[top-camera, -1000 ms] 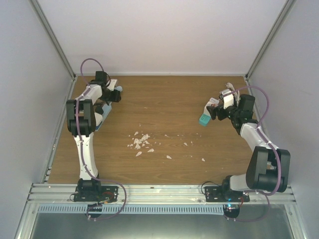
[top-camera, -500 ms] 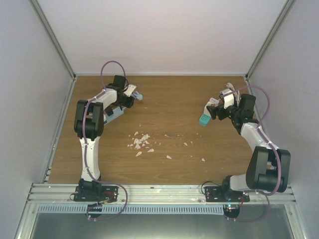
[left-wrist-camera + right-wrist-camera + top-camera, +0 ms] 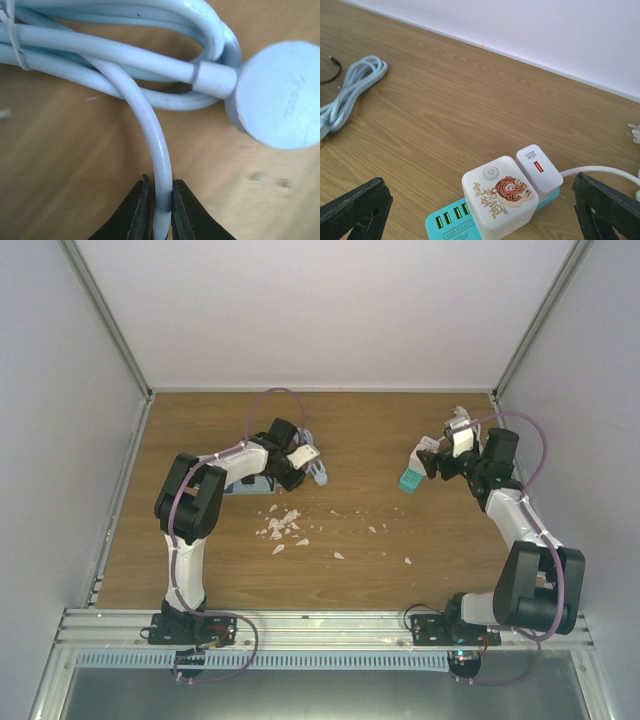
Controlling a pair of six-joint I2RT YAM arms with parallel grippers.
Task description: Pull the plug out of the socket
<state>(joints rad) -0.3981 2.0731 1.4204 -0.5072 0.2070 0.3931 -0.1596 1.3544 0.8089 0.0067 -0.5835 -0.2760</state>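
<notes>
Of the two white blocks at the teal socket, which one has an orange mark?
The smaller block, right of the bigger block; that one shows a tiger face and a round button instead.

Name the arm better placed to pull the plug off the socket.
Right arm: its open jaws straddle the white plug on the teal socket strip. The left arm is away to the side, jaws shut on a pale blue cable.

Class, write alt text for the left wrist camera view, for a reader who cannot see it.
The left gripper is shut on a loop of pale blue cable. Beyond it the rest of the cable lies coiled on a wooden table, ending at the right in a round flat disc.
</notes>
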